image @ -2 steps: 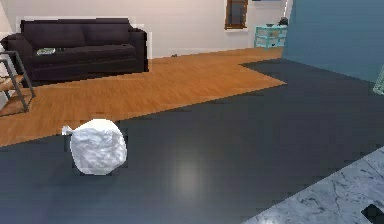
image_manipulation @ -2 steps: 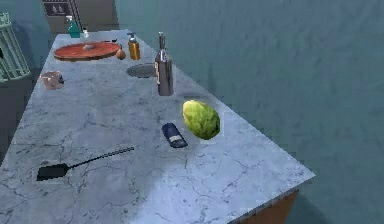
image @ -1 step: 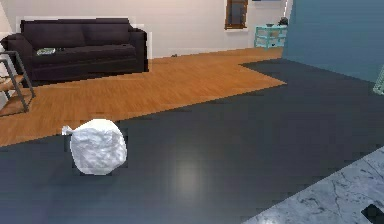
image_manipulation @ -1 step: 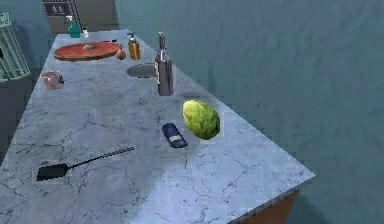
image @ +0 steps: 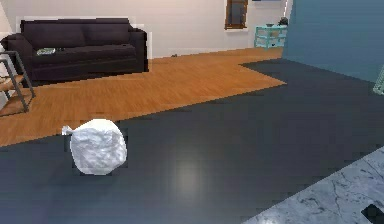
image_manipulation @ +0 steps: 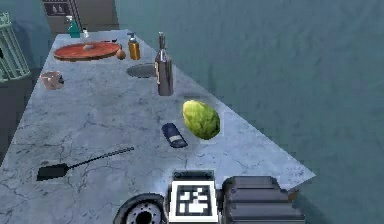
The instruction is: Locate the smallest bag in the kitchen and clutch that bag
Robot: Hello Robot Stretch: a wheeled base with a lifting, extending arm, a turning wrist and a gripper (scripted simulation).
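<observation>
white bag (image: pixel 97 148), crumpled and knotted at its upper left, lying on the dark floor (image: pixel 230 130) at near left of the forward view, well apart from the marble worktop (image: pixel 335 195) whose corner cuts in at near right. no second bag is there for comparison, so taking this one for the smallest is a guess that could prove wrong. risks, as judged from here: the bag lies low and ahead, while the arm (image_manipulation: pixel 260 200) sits at the arm side view's near edge facing the worktop, so the base must turn to bring the bag to the reaching side. a wheel driven too close would shove the light bag away, and the worktop corner could catch the base in the turn. the soft skin may slip from the jaws unless the knot is taken. whether the jaws are spread or pressed together cannot be told, nor whether they hold anything. on the worktop: a black spatula (image_manipulation: pixel 85 163) at near left, a small dark handset (image_manipulation: pixel 175 135) just beside a green-yellow oval thing (image_manipulation: pixel 201 119), a tall bottle (image_manipulation: pixel 164 68) farther off, and a reddish platter (image_manipulation: pixel 85 51) at far left. an arm extended here could topple the bottle. beyond the bag lie a wooden floor (image: pixel 150 85) and a dark sofa (image: pixel 80 45) at far left.
</observation>
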